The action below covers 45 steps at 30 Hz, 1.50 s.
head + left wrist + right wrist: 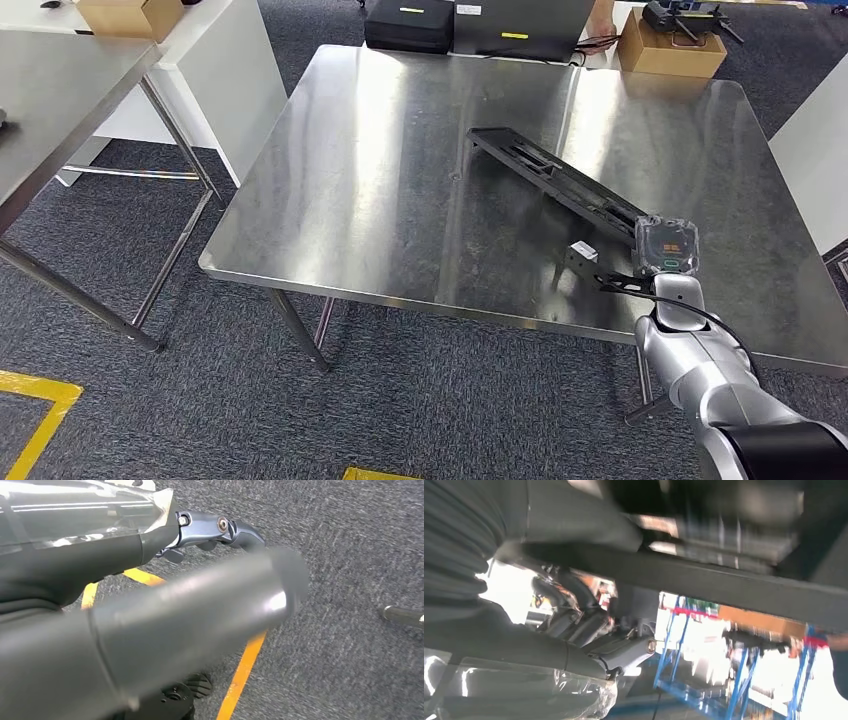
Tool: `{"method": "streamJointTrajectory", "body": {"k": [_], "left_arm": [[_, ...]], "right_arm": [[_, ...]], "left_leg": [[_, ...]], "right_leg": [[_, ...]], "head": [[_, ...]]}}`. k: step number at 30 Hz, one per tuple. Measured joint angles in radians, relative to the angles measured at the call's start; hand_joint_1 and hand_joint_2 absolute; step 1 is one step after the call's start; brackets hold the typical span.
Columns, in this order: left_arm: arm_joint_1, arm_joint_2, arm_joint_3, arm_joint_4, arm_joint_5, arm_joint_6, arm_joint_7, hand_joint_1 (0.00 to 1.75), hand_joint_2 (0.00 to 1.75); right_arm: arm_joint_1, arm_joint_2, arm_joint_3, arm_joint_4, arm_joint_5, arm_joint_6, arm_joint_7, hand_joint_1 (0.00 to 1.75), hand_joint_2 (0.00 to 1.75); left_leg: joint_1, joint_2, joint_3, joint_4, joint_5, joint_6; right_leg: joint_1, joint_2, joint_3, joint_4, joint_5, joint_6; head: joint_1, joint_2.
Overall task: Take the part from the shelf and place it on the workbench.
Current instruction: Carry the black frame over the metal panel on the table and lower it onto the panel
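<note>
The part (555, 175) is a long black rail lying slantwise over the steel workbench (380, 180). Its far end reaches toward the middle of the bench, while its near end is at the front right. There my right hand (668, 248) grips it, wrapped in clear plastic. A small grey camera (582, 252) sits on my right arm just beside the hand. In the right wrist view the black rail (724, 585) crosses the picture in front of my right hand's fingers (614, 647). My left hand (165, 605) hangs over the carpet with nothing in it and its fingers (220, 527) stretched out.
A second steel table (60, 90) stands at the left, with a gap of grey carpet between it and the workbench. Beyond the far edge are a black case (410, 25) and a cardboard box (670, 50). Yellow tape (40, 400) marks the floor. Blue shelving (674, 645) stands behind my right hand.
</note>
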Motion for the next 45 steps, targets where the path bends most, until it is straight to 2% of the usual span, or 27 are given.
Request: {"method": "streamJointTrajectory", "body": {"k": [3,19,26,33,36,38,40,43,45], "left_arm": [[0.003,0.000,0.005,0.000,0.006,0.001,0.009,0.00,0.00],[0.010,0.001,0.044,0.000,0.019,-0.048,0.019,0.00,0.00],[0.013,0.001,0.064,0.000,0.019,-0.046,0.006,0.00,0.00],[0.015,0.001,0.073,0.000,0.019,-0.046,0.006,0.00,0.00],[0.016,0.001,0.076,0.000,0.019,-0.044,0.000,0.00,0.00],[0.016,0.001,0.081,0.000,0.018,-0.041,-0.010,0.00,0.00],[0.016,0.000,0.087,0.000,0.014,-0.039,-0.023,0.00,0.00],[0.018,-0.001,0.096,0.000,0.011,-0.031,-0.033,0.00,0.00],[0.020,-0.002,0.106,0.000,0.012,-0.024,-0.037,0.00,0.00]], "right_arm": [[0.014,0.003,-0.011,0.010,0.003,0.005,0.000,0.00,0.00],[0.016,0.042,-0.058,0.026,0.042,0.012,-0.038,0.00,0.00],[0.013,0.063,-0.083,0.019,0.071,-0.079,-0.071,0.00,0.00],[0.010,0.074,-0.090,0.013,0.073,-0.089,-0.072,0.00,0.00],[0.012,0.075,-0.091,0.001,0.074,-0.135,-0.072,0.00,0.00],[0.029,0.074,-0.091,-0.053,0.075,-0.173,-0.065,0.00,0.00],[0.074,0.066,-0.091,-0.183,0.075,-0.180,-0.041,0.00,0.00],[0.172,0.043,-0.089,-0.463,0.075,-0.181,0.003,0.00,0.00],[0.235,0.032,-0.090,-0.664,0.075,-0.181,-0.006,0.00,0.00]], "left_leg": [[0.000,0.000,-0.001,0.000,0.001,-0.003],[-0.007,0.000,0.000,0.000,0.002,-0.002],[-0.007,0.000,0.000,0.000,0.002,-0.002],[-0.007,0.000,0.000,0.000,0.002,-0.002],[-0.007,0.000,0.001,0.000,0.002,-0.002],[-0.007,0.000,0.001,0.000,0.002,-0.002],[-0.007,0.000,0.002,0.000,0.002,-0.002],[-0.007,-0.001,0.001,0.000,0.002,-0.002],[-0.007,-0.001,0.000,0.000,0.001,-0.002]], "right_leg": [[0.000,0.000,0.001,0.000,0.000,-0.001],[-0.003,0.000,0.002,0.001,0.002,-0.003],[-0.004,0.000,0.002,0.001,0.002,-0.003],[-0.004,0.000,0.002,0.001,0.002,-0.003],[-0.004,0.000,0.002,0.001,0.002,-0.003],[-0.004,0.000,0.002,0.001,0.002,-0.003],[-0.004,0.000,0.002,0.001,0.002,-0.003],[-0.004,-0.001,0.002,0.001,0.002,-0.003],[-0.004,0.000,0.002,0.001,0.002,-0.003]], "head": [[0.000,0.000],[0.000,0.000],[0.000,0.000],[0.000,0.000],[0.000,0.000],[0.000,0.000],[0.000,0.000],[0.000,0.000],[0.000,0.000]]}}
